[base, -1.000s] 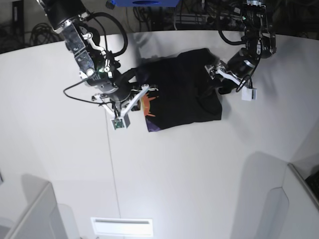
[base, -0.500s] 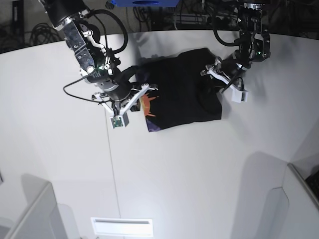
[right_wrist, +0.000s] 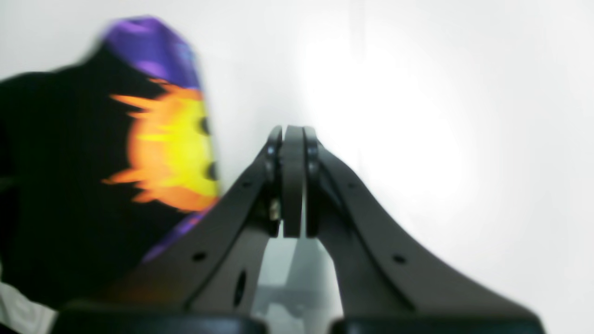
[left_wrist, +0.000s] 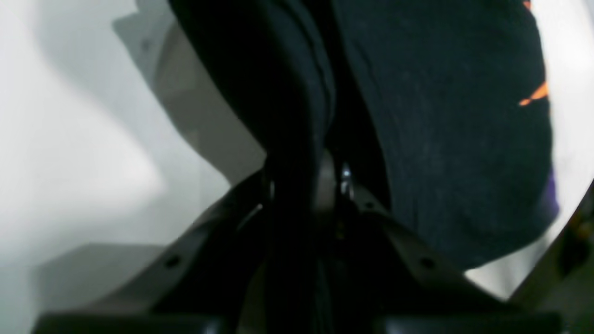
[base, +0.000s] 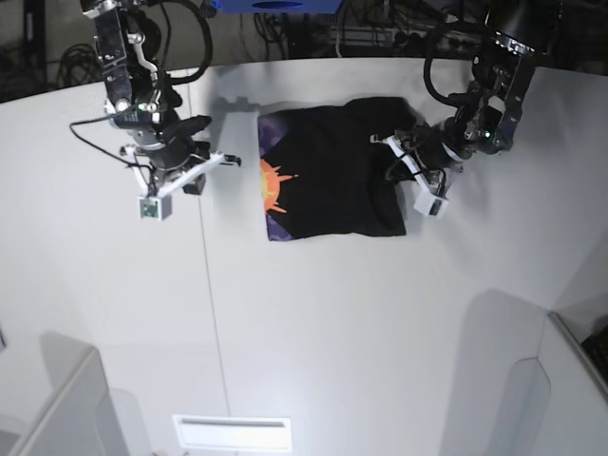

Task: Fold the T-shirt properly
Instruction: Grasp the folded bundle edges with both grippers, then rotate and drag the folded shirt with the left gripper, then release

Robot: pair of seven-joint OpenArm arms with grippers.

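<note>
The black T-shirt (base: 332, 171) lies folded into a rough rectangle at the far middle of the white table, with its orange and purple print (base: 274, 187) showing along its left edge. My left gripper (base: 391, 152) is at the shirt's right edge and is shut on black cloth; in the left wrist view (left_wrist: 320, 176) a fold of the shirt (left_wrist: 445, 139) runs between the jaws. My right gripper (base: 217, 161) is shut and empty, off to the left of the shirt. In the right wrist view (right_wrist: 293, 134) its jaws meet over bare table, with the print (right_wrist: 171, 148) to the left.
The white table (base: 313, 313) stretches toward the front. Grey bins stand at the front left (base: 66, 408) and front right (base: 570, 380). A white panel (base: 233, 432) lies at the front edge. Cables and a blue object (base: 275, 5) are behind the table.
My right gripper has moved left, away from the shirt's printed edge. The shirt has settled flatter. My left gripper has moved down and closed on the shirt's right edge.
</note>
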